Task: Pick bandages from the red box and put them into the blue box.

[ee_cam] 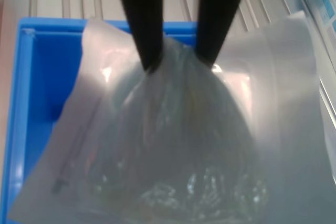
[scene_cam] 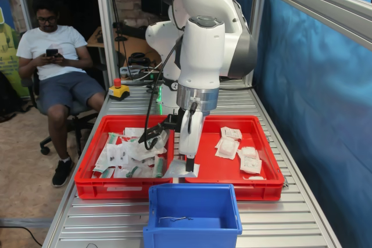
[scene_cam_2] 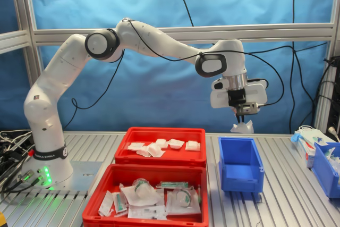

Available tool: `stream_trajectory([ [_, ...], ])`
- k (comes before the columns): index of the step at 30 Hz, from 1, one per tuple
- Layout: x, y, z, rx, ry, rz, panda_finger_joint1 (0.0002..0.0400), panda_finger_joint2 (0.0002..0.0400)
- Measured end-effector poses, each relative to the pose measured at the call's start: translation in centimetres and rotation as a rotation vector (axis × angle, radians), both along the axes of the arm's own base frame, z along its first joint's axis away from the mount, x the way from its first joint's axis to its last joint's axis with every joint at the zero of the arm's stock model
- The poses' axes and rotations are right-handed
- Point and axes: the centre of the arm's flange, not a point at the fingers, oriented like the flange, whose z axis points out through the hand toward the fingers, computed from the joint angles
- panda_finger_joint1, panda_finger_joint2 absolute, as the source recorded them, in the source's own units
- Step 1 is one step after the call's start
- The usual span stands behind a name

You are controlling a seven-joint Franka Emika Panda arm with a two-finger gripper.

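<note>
Wrist view is showing my jaws pinching one bandage by its top edge, dangling under them over the blue box — I'm fearing it slipping sideways past the rim.

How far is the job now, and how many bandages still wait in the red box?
Nothing white shows yet in the blue box. In hand: the end effector is shut on one bandage, held above the blue box. Left: several bandages remain in the red box; their exact number I cannot tell.
</note>
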Motion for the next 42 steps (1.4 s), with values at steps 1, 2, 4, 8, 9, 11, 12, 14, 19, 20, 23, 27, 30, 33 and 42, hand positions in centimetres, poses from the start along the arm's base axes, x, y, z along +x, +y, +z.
stream_trajectory([
  [1, 0.00, -0.05, 0.02, 0.000, 0.000, -0.001, 0.0037, 0.0037],
  [2, 0.01, -0.09, 0.04, -0.001, -0.001, -0.001, 0.0037, 0.0037],
  [4, 0.02, -0.17, 0.09, -0.002, -0.002, -0.002, 0.0037, 0.0037],
  [8, 0.03, -0.36, 0.19, -0.004, -0.003, -0.005, 0.0037, 0.0037],
  [9, 0.04, -0.40, 0.20, -0.004, -0.004, -0.006, 0.0037, 0.0037],
  [11, 0.04, -0.46, 0.24, -0.005, -0.004, -0.006, 0.0037, 0.0037],
  [12, 0.05, -0.50, 0.26, -0.006, -0.005, -0.007, 0.0037, 0.0037],
  [14, 0.05, -0.55, 0.29, -0.006, -0.005, -0.008, 0.0037, 0.0037],
  [19, 0.08, -0.59, 0.38, -0.007, -0.007, -0.008, 0.0037, 0.0037],
  [20, 0.09, -0.60, 0.41, -0.007, -0.008, -0.008, 0.0037, 0.0037],
  [23, 0.10, -0.61, 0.43, -0.007, -0.009, -0.008, 0.0049, 0.0049],
  [27, 0.10, -0.62, 0.45, -0.007, -0.010, -0.008, 0.0098, 0.0098],
  [30, 0.11, -0.62, 0.45, -0.007, -0.010, -0.008, 0.0147, 0.0147],
  [33, 0.11, -0.62, 0.46, -0.007, -0.011, -0.008, 0.0147, 0.0147],
  [42, 0.12, -0.62, 0.46, -0.007, -0.011, -0.008, 0.0248, 0.0248],
])
